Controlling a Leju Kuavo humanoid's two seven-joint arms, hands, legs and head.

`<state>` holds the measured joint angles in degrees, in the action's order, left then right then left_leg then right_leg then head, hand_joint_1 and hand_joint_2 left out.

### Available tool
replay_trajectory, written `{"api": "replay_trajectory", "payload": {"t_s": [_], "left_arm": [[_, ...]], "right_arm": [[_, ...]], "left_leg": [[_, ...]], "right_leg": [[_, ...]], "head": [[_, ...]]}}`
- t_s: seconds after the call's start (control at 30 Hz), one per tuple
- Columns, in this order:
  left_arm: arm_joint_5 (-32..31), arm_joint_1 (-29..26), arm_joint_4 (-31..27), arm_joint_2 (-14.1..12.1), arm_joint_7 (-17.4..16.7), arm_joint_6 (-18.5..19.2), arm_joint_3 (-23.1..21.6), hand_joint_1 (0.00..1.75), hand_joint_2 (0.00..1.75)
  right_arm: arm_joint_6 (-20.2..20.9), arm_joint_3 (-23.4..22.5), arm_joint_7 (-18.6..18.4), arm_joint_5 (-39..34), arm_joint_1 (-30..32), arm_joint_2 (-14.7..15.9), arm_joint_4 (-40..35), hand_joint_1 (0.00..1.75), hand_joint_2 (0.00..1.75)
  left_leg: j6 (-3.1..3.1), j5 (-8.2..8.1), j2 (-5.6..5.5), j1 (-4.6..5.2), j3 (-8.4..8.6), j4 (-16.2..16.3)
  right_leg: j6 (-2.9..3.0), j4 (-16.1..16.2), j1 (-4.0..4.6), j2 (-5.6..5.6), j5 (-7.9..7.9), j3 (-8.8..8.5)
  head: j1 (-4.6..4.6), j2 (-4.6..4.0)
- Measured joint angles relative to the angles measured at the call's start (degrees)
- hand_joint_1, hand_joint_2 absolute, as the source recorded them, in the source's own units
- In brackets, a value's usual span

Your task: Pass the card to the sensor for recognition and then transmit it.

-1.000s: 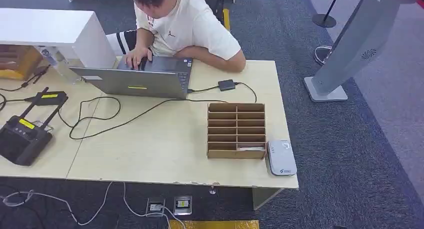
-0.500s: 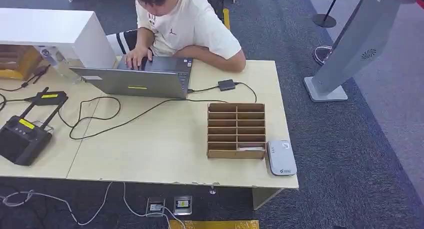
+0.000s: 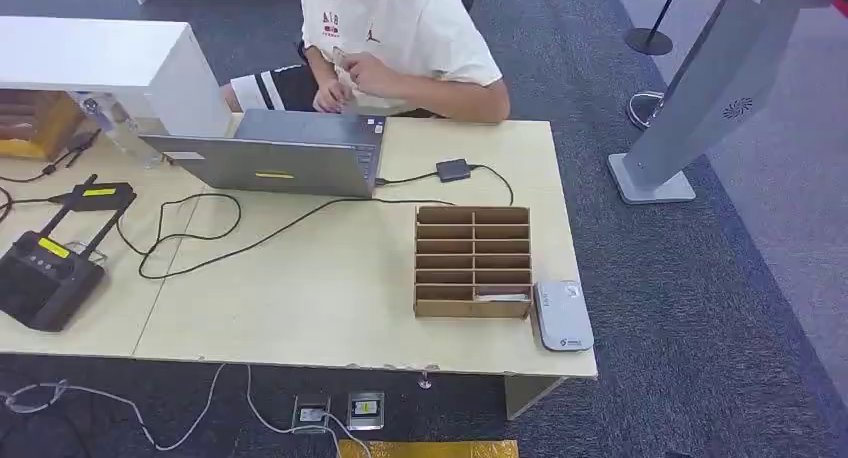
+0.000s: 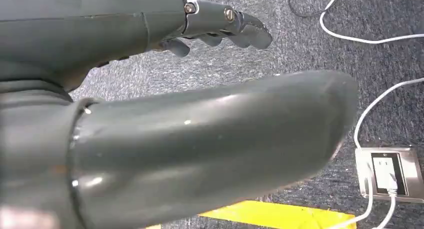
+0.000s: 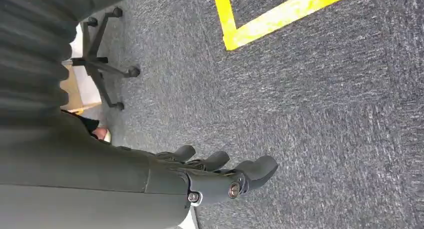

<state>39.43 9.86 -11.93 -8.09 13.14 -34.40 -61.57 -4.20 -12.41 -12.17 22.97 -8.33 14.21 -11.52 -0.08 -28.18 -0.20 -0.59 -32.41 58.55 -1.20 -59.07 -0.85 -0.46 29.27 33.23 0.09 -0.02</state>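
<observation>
Wooden rack [image 3: 472, 261] holding card [image 3: 501, 297], sensor [image 3: 562, 315] beside

So the count: one light wooden table [image 3: 340, 298] with one open grey laptop [image 3: 270, 163], one brown wooden sorter box [image 3: 472, 261] split into two columns of slots, one flat white card lying in its bottom right slot [image 3: 502, 297], one pale grey rounded card sensor [image 3: 562, 316] and one small black adapter block [image 3: 453, 170]. Also on there are two black boxes, one with antennas [image 3: 45, 273] [image 3: 98, 195], and one person in a white T-shirt [image 3: 410, 33] sits at the far side. Off the table, one tall grey slanted kiosk [image 3: 700, 98], two metal floor socket plates [image 4: 387, 171], one black wheeled chair base [image 5: 100, 64], plus two grey robot hands, left hand [image 4: 200, 119] and right hand [image 5: 220, 176], each hanging over carpet with nothing in it.
</observation>
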Motion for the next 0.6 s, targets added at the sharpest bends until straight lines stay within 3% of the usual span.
{"api": "replay_trajectory", "payload": {"t_s": [0.6], "left_arm": [[0.00, 0.03, -0.09, 0.00, 0.00, 0.02, -0.02, 0.00, 0.00]], "right_arm": [[-0.15, 0.07, 0.37, -0.31, 0.00, -0.29, 0.00, 0.00, 1.75]], "left_leg": [[0.00, 0.00, 0.00, 0.00, 0.00, 0.00]], "right_leg": [[0.00, 0.00, 0.00, 0.01, 0.00, 0.00]], "head": [[0.00, 0.00]]}}
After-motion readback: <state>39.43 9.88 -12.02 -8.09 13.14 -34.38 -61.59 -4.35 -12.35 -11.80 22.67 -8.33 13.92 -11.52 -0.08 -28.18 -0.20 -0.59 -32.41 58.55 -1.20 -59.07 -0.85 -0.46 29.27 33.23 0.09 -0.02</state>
